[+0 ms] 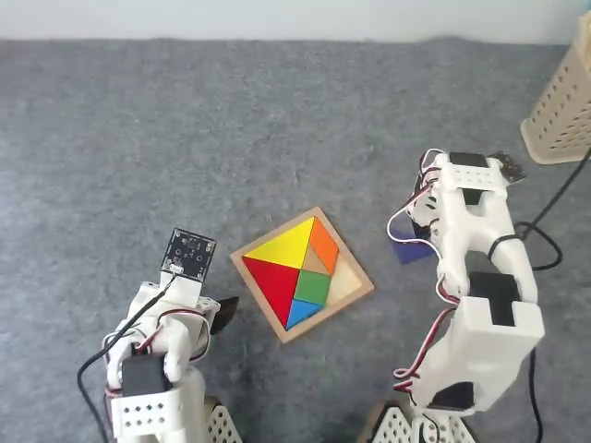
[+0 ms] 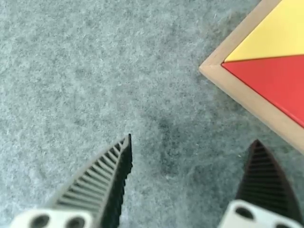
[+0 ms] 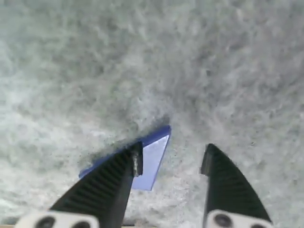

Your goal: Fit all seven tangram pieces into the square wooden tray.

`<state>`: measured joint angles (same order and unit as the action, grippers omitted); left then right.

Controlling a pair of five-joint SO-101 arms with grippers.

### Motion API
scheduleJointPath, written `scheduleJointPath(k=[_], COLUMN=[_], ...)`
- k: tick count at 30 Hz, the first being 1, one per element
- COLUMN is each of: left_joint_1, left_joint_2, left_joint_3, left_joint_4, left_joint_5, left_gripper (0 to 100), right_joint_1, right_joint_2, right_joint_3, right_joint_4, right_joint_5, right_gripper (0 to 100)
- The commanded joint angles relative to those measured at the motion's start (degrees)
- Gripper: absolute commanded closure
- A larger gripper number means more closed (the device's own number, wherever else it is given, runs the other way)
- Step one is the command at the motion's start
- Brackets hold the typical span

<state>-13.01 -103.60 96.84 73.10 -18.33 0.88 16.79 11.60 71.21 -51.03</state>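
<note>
Left tool (image 2: 192,140) wide open, empty, beside square wooden tray (image 2: 237,87) corner; right tool (image 3: 173,146) open, empty, over flat blue piece (image 3: 153,156) on grey carpet (image 1: 185,138).

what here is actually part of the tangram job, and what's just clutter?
Job:
- wooden tray
- yellow, red, orange, green, light blue pieces in it
- loose dark blue piece on the carpet
- right gripper, fingers open over that piece
- left gripper, open near the tray corner

Lying about:
- beige perforated basket beyond the right arm
</note>
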Motion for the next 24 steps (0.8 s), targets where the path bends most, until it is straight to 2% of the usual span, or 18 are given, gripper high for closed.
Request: scheduleJointPath(k=[1,14,21,24], left_joint_1=[0.3,0.3,0.3,0.3], left_joint_2=[-0.8,-0.8,-0.8,-0.8], left_joint_3=[-0.3,-0.3,-0.3,-0.3], left_joint_4=[0.0,0.0,0.0,0.0], left_joint_5=[-0.3,-0.3,-0.3,-0.3], left_gripper=[65,65,65,65], right_joint_1=[-0.8,-1.8,-2.9,-3.7], right_joint_2=[-0.7,-0.7,3.7,5.3], right_joint_3=[-3.0,-2.7,-3.1,-4.3], right_joint_4=[-1.9,-4.2,-4.6,-4.3], right_joint_5=[-1.0,-8.6,-8.0,-1.2], right_gripper=[77.5,77.5,80.5,87.0])
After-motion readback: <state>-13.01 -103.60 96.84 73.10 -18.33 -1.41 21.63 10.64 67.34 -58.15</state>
